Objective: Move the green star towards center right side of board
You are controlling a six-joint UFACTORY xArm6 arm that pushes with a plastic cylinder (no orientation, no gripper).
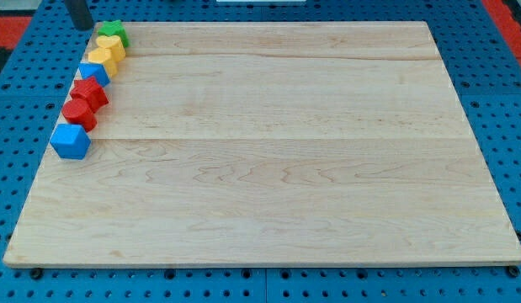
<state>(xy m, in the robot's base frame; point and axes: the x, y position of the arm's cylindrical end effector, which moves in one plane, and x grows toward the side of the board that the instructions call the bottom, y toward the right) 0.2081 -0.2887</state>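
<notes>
The green star (114, 31) sits at the board's top left corner, at the head of a row of blocks along the left edge. My tip (83, 26) is at the view's top left, just left of the green star, near the board's corner. Below the star lie a yellow block (111, 45), a second yellow block (103, 60), a blue block (93, 74), a red block (90, 92), a second red block (78, 112) and a blue cube (70, 141).
The wooden board (277, 168) lies on a blue pegboard surface (504, 101). The blocks sit close together in a line down the board's left edge.
</notes>
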